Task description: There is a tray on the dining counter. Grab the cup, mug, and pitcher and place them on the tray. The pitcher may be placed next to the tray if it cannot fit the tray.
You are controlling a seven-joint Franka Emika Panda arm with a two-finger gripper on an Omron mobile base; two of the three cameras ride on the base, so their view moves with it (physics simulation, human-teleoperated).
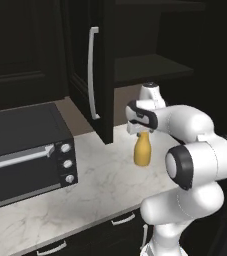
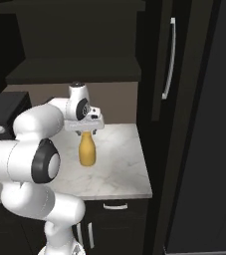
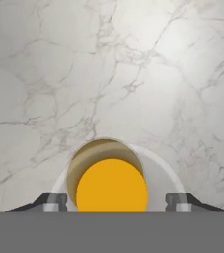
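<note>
The amber pitcher (image 1: 142,151) stands upright on the marble tabletop (image 1: 100,185), beside the toaster oven (image 1: 25,150). The claw (image 3: 111,203) straddles its neck, fingers apart, not clamped. Closing off-centre could tip it or let the rounded neck slip.
</note>
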